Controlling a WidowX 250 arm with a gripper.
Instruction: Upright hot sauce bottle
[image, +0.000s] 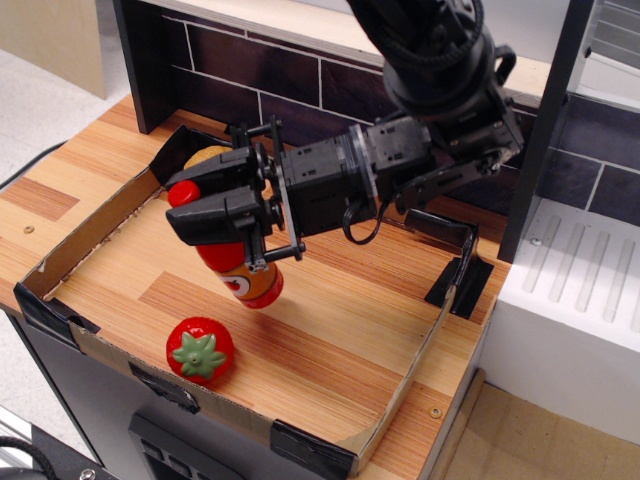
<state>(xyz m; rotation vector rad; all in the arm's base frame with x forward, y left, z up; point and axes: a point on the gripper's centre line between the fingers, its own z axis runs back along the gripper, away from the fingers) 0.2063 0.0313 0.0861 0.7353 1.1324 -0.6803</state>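
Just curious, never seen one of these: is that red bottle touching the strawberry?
Apart. The only view shows bare wood between the hot sauce bottle, gripped in the end effector, and the strawberry below it.

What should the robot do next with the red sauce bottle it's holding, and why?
Probably lower it a little until its base meets the wood. The gripper is shut on the hot sauce bottle, which hangs nearly upright, cap up and base a bit tilted, apparently just above the tray floor. The strawberry sits close by in front, so it should go straight down, not forward.
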